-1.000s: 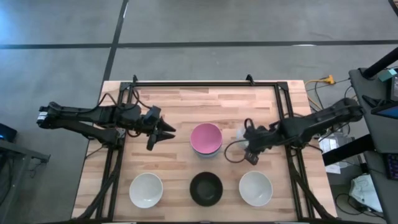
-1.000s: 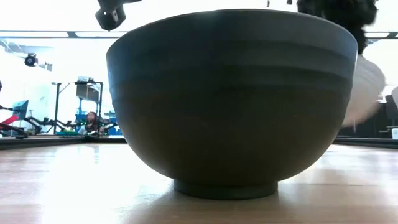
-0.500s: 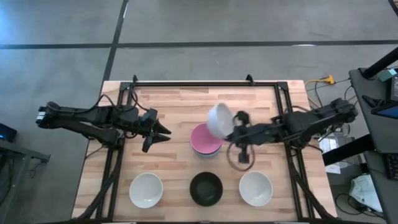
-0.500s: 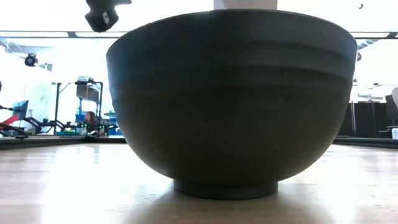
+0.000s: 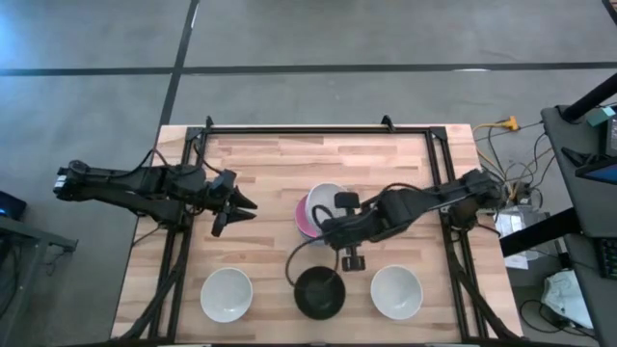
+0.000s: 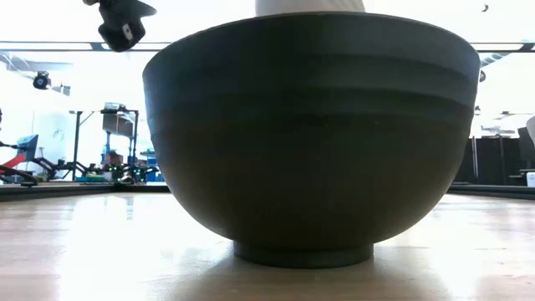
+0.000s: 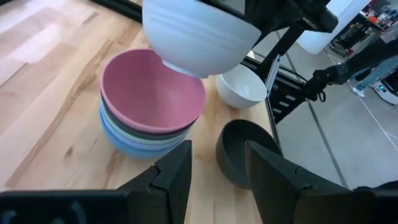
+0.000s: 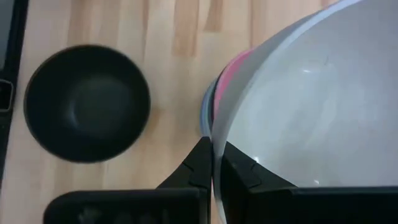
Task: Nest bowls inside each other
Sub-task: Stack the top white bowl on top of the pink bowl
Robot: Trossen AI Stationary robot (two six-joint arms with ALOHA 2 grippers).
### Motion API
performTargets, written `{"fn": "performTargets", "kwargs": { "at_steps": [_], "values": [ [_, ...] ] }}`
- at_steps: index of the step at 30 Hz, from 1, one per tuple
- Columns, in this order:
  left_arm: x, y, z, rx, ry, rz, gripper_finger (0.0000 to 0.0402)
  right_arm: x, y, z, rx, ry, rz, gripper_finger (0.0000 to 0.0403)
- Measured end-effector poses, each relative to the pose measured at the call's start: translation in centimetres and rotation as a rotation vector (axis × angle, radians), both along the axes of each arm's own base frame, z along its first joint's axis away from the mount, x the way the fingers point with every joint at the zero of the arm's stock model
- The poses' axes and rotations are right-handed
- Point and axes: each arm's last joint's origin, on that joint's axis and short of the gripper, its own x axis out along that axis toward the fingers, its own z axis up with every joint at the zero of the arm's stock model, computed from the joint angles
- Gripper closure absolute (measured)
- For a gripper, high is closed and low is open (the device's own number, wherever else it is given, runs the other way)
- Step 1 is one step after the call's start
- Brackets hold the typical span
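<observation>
Landmark: the stack of nested bowls (image 5: pixel 307 224) at the middle of the wooden table (image 5: pixel 280 159), pink bowl (image 7: pixel 149 93) uppermost, with mint green and blue rims visible beneath it in the left wrist view.

1. Left gripper (image 5: pixel 241 204): held to the left of the stack, apart from it, above bare table. Its fingers (image 7: pixel 174 171) are spread narrowly and nothing is gripped between them.

2. White bowl (image 5: pixel 227 294): set on the table to the front left of the stack, well apart from it, upright.

3. Black bowl (image 5: pixel 319 292): set directly in front of the stack, upright; the low view is filled by its outer wall (image 6: pixel 311 134).

4. White bowl, held (image 5: pixel 328 200): carried directly above the stack, tilted, its foot just over the pink bowl's hollow as seen in the left wrist view (image 7: pixel 199 37). Whether contact is made cannot be told.

5. Right gripper (image 8: pixel 214 171): reached in from the right of the stack, its fingers closed on the near rim of the held white bowl.

6. White bowl (image 5: pixel 396 291): set to the front right of the stack, upright, apart from the black bowl.
</observation>
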Motion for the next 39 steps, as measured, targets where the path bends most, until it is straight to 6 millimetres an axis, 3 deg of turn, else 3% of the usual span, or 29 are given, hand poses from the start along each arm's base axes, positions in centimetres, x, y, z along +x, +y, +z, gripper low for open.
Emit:
{"fn": "performTargets", "kwargs": {
  "at_steps": [10,15,32,39],
  "values": [
    [-0.4,-0.2,-0.8,-0.016,0.011,-0.044,0.0268,2.7,1.2,-2.1,0.024,0.130,0.013,0.0394],
    [-0.6,-0.3,-1.0,-0.019,0.008,-0.057,0.0268,3.3,1.2,-2.1,0.023,0.140,0.011,0.0394],
    [-0.9,-0.2,-0.8,-0.020,-0.012,-0.061,0.0268,4.5,-3.0,-3.2,-0.019,0.162,-0.042,0.0394],
    [-0.7,-0.3,-0.9,-0.019,-0.006,-0.061,0.0268,4.9,-2.9,-4.0,0.061,0.181,0.038,0.0394]
  ]
}}
